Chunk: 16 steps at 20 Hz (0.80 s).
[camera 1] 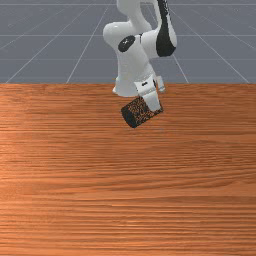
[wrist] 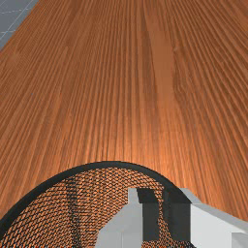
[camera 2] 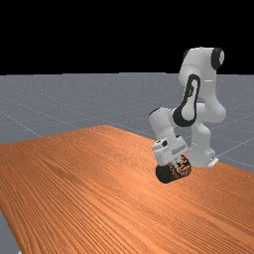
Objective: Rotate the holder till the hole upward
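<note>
Left to right in the far view, the hand (camera 2: 169, 150) leans over the tabletop (camera 2: 89, 188), then the arm (camera 2: 189, 101) bends up and back down to its white base (camera 2: 200, 146). The holder (camera 1: 141, 111), a black cylinder, lies slantwise in the front view: dark, solid-looking end (camera 1: 129, 119) at that view's left, open-weave mesh running up to the right. The wrist view gives a smooth, curved black rim (wrist: 112, 164) around fine netting, then pale, angular fingers (wrist: 150, 220) with dark pads. The pincer (camera 2: 177, 162) is clamped on the holder's mesh wall, near its rimmed end, the body reaching away toward the front view's left.
</note>
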### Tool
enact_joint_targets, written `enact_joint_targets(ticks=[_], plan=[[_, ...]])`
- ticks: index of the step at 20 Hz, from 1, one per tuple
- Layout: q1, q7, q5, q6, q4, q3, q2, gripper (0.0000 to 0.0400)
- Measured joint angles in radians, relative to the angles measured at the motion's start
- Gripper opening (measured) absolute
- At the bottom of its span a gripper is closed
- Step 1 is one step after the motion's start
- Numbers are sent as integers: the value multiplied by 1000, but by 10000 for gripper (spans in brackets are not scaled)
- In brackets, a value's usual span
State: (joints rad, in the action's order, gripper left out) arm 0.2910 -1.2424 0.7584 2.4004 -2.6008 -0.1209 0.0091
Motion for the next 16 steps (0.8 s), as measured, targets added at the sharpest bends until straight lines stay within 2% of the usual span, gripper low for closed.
enact_joint_targets(ticks=[1, 2, 3, 4, 5, 6, 8, 9, 10, 11, 12, 13, 14, 16], plan=[[-47, -163, 80, -267, 43, -5, 47, 42], [20, -107, 103, -41, -45, -30, -36, 45], [30, -131, 127, -39, -70, -40, -50, 65], [13, -179, 127, -116, -45, -66, -36, 84], [-14, -230, 127, -154, -40, -99, -23, 82], [-4, -46, -113, 115, -106, -59, -117, 68], [-42, -114, -160, 74, -90, -101, -120, 69], [-32, -177, -22, 191, -145, -119, -151, 61], [-37, -254, 11, 198, -149, -147, -154, 37], [-56, -299, 7, 190, -146, -172, -153, 38], [-118, -238, -208, 33, -72, -185, -108, 165], [-138, -239, -211, 30, -68, -202, -106, 263], [-153, -257, -221, 18, -58, -217, -100, 317], [-167, -180, -237, 65, -81, -211, -115, 369]])
